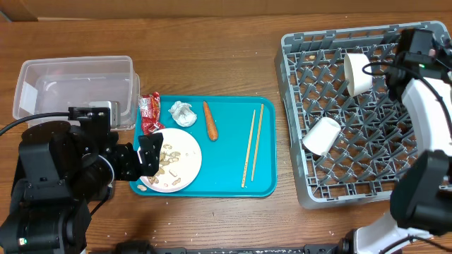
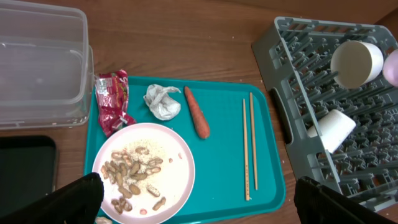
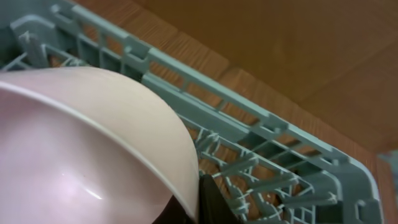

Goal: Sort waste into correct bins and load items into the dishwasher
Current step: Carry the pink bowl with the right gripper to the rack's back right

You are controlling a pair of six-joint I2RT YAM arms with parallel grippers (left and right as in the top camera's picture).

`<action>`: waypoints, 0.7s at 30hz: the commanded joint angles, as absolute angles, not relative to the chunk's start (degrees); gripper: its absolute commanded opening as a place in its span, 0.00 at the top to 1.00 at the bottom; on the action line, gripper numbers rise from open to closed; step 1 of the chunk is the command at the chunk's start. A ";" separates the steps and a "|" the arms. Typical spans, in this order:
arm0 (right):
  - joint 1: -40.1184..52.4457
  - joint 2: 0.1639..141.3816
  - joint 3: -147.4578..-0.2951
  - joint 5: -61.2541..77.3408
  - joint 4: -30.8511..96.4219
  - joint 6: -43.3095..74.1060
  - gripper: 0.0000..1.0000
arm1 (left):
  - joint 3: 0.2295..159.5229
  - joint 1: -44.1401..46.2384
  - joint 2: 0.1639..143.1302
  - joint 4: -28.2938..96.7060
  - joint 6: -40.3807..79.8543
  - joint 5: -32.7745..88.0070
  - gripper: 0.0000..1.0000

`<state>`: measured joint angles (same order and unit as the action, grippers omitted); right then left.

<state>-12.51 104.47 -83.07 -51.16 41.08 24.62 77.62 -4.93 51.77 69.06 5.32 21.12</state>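
A white plate (image 1: 176,156) with beige scraps (image 2: 130,174) lies on the teal tray (image 1: 233,166). Also on the tray are a red wrapper (image 1: 150,113), a white tissue (image 1: 183,113), a carrot (image 1: 210,121) and chopsticks (image 1: 253,144). My left gripper (image 1: 146,156) is wide open and empty high above the plate's left edge; its fingers frame the left wrist view (image 2: 199,211). My right gripper (image 1: 417,53) is shut on the rim of a pinkish-white bowl (image 3: 93,149) over the far right corner of the grey dish rack (image 1: 291,106).
A clear tub (image 1: 74,88) stands at the far left. A black tray (image 2: 25,168) lies in front of it, hidden under my left arm in the overhead view. A white bowl (image 1: 358,73) and a small white cup (image 1: 321,135) rest in the rack.
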 commanded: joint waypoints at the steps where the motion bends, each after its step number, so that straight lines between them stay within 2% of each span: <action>1: -11.16 106.19 -83.57 -51.64 39.66 20.73 0.96 | 78.59 -5.23 51.75 69.01 3.81 20.75 0.00; 13: -9.56 107.83 -81.71 -55.70 38.13 20.67 0.96 | 78.59 -5.23 51.75 69.01 3.81 20.75 0.00; 21: -8.97 107.83 -81.71 -57.34 33.19 15.62 0.96 | 78.59 -5.23 51.75 69.01 3.81 20.75 0.00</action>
<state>-9.61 107.57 -82.00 -55.09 34.13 17.89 77.62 -4.93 51.77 69.06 5.32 21.12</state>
